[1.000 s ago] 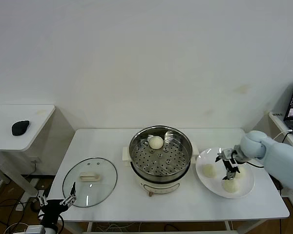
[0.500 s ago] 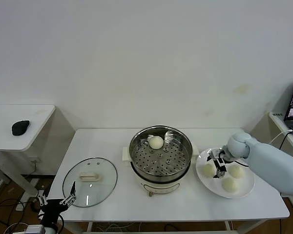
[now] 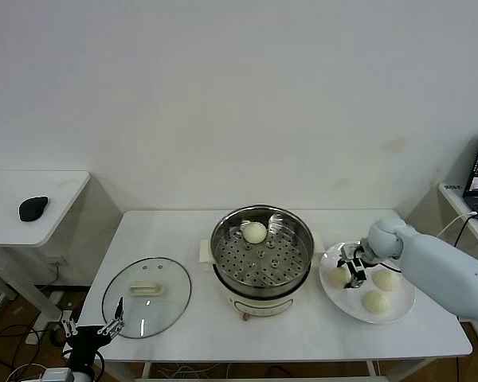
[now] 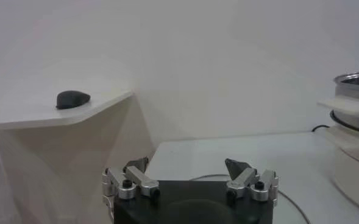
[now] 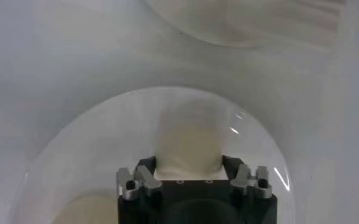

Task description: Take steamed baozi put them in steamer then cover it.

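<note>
The right gripper (image 5: 188,173) has its fingers closing on a steamed baozi (image 5: 188,143) on the white plate (image 3: 398,306), right of centre in the head view. One bun (image 3: 255,232) already lies in the steamer (image 3: 261,253), centre. The next move is probably squeezing, then lifting. The left gripper (image 4: 188,176), lower left, waits with fingers spread near the cover (image 3: 146,296).

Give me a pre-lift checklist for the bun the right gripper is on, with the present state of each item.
1. Right gripper astride the small cream-white bun on the flat white plate: ok.
2. Firm grip on that bun: cannot tell.
3. Other two buns apart from the gripper: ok.
4. Round shiny steel steamer uncovered, one bun inside, bare tray space: ok.
5. Round clear glass lid flat on the table, out of the path: ok.
6. Left gripper open, parked by the lid: ok.
</note>
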Controlling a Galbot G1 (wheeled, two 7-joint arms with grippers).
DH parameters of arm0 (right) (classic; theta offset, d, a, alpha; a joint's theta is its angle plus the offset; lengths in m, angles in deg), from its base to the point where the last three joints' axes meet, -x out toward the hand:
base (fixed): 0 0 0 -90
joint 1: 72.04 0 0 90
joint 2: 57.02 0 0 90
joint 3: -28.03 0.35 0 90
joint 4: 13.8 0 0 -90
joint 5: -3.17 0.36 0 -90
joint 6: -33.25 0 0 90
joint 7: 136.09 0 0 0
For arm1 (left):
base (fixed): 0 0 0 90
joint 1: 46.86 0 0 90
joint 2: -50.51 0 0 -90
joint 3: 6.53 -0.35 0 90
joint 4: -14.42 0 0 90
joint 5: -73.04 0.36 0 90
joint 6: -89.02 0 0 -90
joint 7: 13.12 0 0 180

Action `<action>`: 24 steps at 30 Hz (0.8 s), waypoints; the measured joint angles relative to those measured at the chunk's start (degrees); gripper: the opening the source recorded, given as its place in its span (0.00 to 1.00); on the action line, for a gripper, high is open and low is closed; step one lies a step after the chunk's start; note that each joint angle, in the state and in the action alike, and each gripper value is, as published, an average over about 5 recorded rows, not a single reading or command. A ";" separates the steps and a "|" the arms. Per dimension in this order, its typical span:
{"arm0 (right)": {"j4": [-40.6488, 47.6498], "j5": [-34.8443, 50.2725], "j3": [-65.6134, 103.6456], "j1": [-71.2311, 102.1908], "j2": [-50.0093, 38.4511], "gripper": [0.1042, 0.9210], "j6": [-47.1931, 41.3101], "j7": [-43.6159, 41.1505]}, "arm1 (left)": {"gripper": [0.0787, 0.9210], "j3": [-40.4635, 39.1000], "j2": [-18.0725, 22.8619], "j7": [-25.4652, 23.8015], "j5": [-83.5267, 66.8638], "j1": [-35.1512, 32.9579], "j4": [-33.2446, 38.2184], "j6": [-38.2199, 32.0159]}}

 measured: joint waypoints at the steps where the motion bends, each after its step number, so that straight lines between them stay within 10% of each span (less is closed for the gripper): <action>1: -0.42 0.27 -0.13 -0.30 -0.37 0.61 -0.21 -0.20 | 0.88 -0.01 0.02 0.00 0.00 0.00 0.08 0.02; 24: -19.52 18.85 -17.44 -31.97 -8.66 0.63 -10.10 -0.53 | 0.88 -1.12 -1.36 0.10 -0.22 0.77 1.64 0.73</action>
